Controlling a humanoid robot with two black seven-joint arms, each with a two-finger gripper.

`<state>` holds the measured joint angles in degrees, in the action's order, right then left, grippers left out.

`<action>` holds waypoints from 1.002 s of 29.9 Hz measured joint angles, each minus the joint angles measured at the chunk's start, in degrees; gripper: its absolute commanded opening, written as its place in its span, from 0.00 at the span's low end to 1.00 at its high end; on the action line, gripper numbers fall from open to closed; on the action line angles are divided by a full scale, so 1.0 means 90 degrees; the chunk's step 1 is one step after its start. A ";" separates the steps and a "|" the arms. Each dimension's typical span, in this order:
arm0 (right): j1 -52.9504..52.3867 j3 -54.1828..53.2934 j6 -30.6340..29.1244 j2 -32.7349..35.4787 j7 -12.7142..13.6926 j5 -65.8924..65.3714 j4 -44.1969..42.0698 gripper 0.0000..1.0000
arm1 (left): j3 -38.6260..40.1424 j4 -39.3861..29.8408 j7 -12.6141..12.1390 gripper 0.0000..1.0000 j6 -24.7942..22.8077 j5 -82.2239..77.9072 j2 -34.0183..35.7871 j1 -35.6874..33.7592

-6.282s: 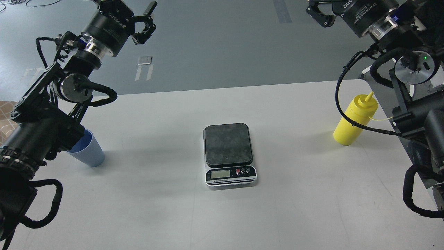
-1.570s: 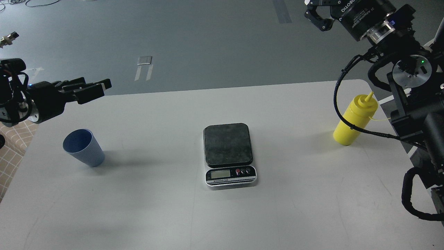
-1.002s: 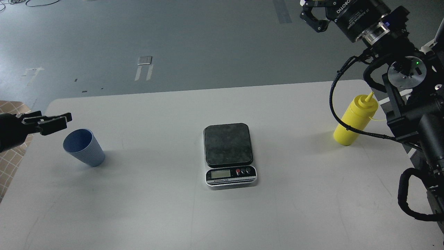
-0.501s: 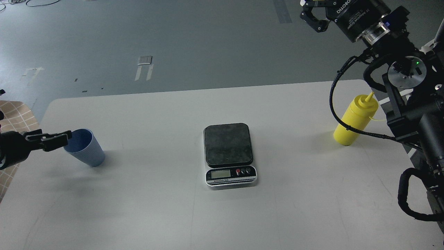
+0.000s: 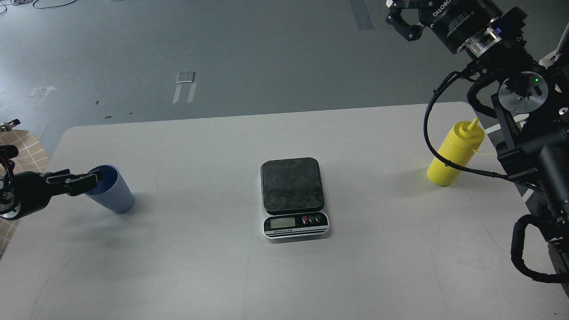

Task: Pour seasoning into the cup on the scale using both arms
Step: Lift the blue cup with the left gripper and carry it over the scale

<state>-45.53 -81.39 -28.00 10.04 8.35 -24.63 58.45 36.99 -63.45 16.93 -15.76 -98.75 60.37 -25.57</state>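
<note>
The light blue ribbed cup (image 5: 113, 194) stands at the table's left side. My left gripper (image 5: 97, 179) comes in level from the left edge. Its fingertips overlap the cup's left rim, and its fingers are seen side-on, so their gap does not show. The scale (image 5: 292, 184) sits mid-table with a bare dark plate and its display (image 5: 282, 223) facing me. The yellow squeeze bottle (image 5: 457, 151) stands upright at the far right. My right gripper (image 5: 402, 18) hangs high above the floor beyond the table, up and left of the bottle, partly cut off by the top edge.
The white table (image 5: 200, 142) has rounded far corners. A loose black cable (image 5: 430, 143) from my right arm loops across the front of the bottle. My right arm's thick links (image 5: 540, 155) fill the right edge. Grey floor with tape marks (image 5: 184, 86) lies beyond the table.
</note>
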 measured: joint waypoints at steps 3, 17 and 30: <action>0.0000 0.0000 0.0000 0.0006 0.0000 0.0000 0.0000 1.00 | -0.0022 0.0110 0.0002 0.59 -0.0013 0.0000 -0.0081 -0.0001; 0.0000 0.0000 0.0000 0.0017 0.0000 -0.0002 0.0000 1.00 | 0.0012 0.0360 0.0048 0.00 -0.0704 0.0156 -0.0098 -0.0118; 0.0000 0.0000 0.0000 0.0019 0.0000 -0.0007 0.0000 1.00 | 0.0054 0.0299 0.0291 0.00 -0.1149 0.0222 -0.0096 -0.1576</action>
<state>-45.53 -81.39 -28.00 10.21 8.35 -24.69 58.45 37.47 -60.76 19.56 -26.10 -96.75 59.51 -39.76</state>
